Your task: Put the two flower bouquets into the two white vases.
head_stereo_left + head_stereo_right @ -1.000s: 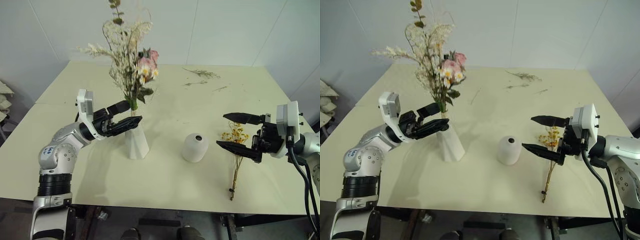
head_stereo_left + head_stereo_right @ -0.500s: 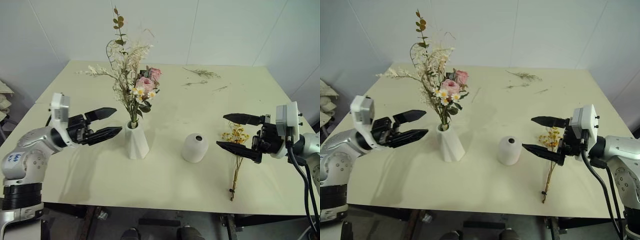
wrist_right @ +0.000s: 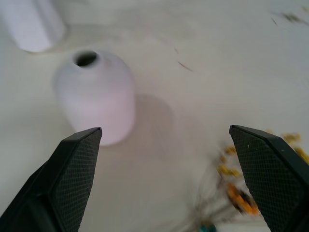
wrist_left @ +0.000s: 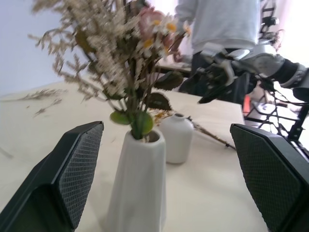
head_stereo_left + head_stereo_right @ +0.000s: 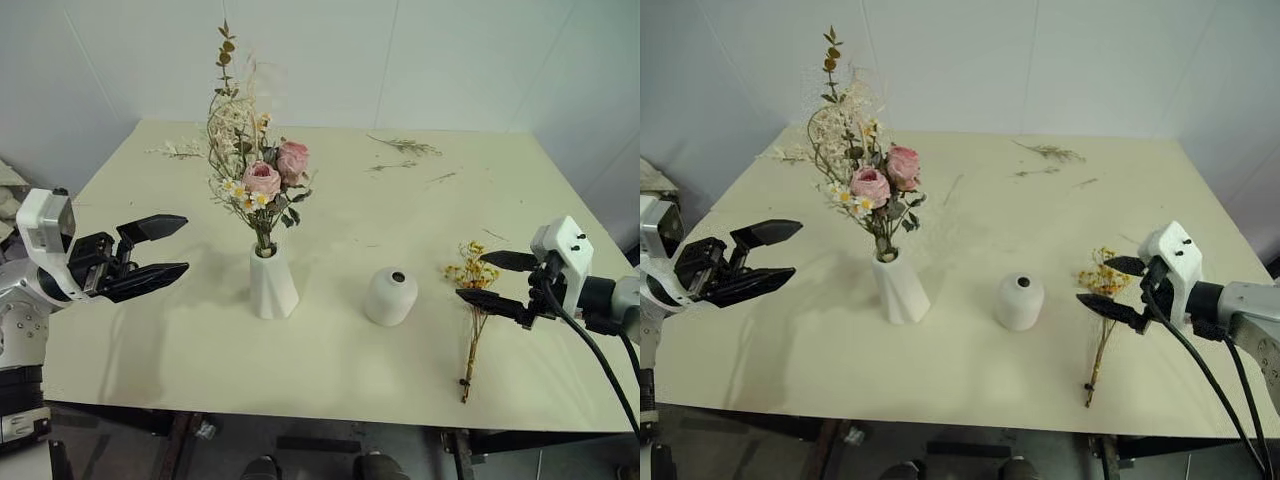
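Observation:
The big bouquet (image 5: 256, 170) of pink roses, daisies and grasses stands upright in the tall twisted white vase (image 5: 271, 284). To its right sits the short rounded vase (image 5: 390, 296), with nothing in its mouth. The slim yellow spray (image 5: 473, 315) lies flat on the table right of that vase. My left gripper (image 5: 156, 250) hangs open well left of the tall vase, holding nothing. My right gripper (image 5: 493, 279) is open just above the spray's flower heads, pointing toward the short vase (image 3: 95, 100).
Loose dried sprigs (image 5: 402, 148) lie at the table's far side, and a pale sprig (image 5: 175, 151) at the far left. The cream table (image 5: 330, 360) has bare room in front of the vases. A person (image 4: 219, 24) stands beyond the table in the left wrist view.
My left gripper let go of the big bouquet, now standing in the tall vase, and drew back to the left. My right gripper dropped lower and tipped down over the yellow spray.

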Controlling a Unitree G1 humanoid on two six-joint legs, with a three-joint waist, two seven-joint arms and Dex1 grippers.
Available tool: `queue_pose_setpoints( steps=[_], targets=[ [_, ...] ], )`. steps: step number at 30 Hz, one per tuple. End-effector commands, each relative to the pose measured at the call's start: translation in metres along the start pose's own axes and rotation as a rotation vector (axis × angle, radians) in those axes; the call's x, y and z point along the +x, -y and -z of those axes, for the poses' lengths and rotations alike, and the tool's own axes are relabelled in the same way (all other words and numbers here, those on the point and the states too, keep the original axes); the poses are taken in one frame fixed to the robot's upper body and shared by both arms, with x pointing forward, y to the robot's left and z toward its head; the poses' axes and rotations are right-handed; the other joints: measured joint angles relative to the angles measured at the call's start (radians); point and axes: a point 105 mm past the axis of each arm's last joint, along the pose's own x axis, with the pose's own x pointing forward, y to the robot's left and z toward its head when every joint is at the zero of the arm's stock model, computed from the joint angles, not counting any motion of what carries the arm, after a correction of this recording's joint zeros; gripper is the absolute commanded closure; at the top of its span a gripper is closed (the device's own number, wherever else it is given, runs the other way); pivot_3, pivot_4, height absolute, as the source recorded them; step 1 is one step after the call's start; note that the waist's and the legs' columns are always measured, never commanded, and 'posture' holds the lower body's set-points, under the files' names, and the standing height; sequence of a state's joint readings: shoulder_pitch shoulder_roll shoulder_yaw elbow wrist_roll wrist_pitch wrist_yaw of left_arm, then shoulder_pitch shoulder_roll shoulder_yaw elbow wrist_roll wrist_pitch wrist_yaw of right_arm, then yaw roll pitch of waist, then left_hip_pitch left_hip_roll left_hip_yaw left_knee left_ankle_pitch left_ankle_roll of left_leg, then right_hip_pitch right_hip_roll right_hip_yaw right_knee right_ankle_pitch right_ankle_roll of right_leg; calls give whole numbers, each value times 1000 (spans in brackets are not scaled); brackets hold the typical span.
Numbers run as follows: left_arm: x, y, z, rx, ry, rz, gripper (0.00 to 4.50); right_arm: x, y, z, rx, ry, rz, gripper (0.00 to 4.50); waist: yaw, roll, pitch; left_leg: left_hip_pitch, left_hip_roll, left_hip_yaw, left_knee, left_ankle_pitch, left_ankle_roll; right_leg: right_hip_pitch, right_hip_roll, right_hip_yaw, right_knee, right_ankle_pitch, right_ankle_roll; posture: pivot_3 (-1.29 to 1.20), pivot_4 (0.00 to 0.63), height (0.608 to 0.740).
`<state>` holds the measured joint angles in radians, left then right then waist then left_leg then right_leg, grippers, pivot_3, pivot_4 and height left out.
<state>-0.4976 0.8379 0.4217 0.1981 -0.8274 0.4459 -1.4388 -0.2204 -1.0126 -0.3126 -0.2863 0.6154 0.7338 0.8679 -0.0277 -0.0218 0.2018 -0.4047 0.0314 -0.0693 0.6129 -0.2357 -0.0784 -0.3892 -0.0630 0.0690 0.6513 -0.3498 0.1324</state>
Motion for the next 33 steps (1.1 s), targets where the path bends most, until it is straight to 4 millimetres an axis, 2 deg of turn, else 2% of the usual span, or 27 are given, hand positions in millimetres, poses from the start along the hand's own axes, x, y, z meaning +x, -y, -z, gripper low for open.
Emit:
queue_pose_setpoints(
  steps=[1, 4, 8, 13, 28, 33],
  targets=[
    [-3, 4, -18, 17, 86, 71, 14, -7, 2, -1, 11, -92, 42, 0, -2, 0, 0, 0, 0, 0, 0, 0, 0, -1, 0, 0, 0, 0, 0, 0, 150, 740],
    [-3, 3, -15, -3, 92, 87, 14, -12, 4, 8, 60, -211, 90, 0, -2, 2, 1, 0, 0, 1, -1, 0, 0, -2, 0, 1, 1, 0, 0, 0, 150, 740],
    [-1, 1, -11, -20, 98, 101, 14, -16, 6, 12, 110, -287, 158, 0, -2, 2, 1, 0, 1, 1, -1, 0, 0, -2, 1, 1, 2, -1, -1, 0, 150, 740],
    [2, 1, -7, -36, 137, 115, 14, -21, 9, 22, 253, -440, 277, 0, -1, 2, 1, 0, 1, 1, -1, 0, 0, -2, 0, 1, 2, -1, -1, 0, 150, 740],
    [6, -1, 7, -49, 127, 120, 14, 4, -12, 49, 442, -608, 238, 0, -3, 1, 1, -2, 1, 1, -1, -1, 2, -3, 1, 1, 2, -1, -2, 0, 150, 740],
    [8, 0, 8, -50, 131, 120, 14, 11, -15, 51, 488, -618, 253, 0, -3, 1, 1, -2, 1, 1, -1, -1, 2, -3, 1, 1, 2, -1, -2, 0, 150, 740]
  ],
)
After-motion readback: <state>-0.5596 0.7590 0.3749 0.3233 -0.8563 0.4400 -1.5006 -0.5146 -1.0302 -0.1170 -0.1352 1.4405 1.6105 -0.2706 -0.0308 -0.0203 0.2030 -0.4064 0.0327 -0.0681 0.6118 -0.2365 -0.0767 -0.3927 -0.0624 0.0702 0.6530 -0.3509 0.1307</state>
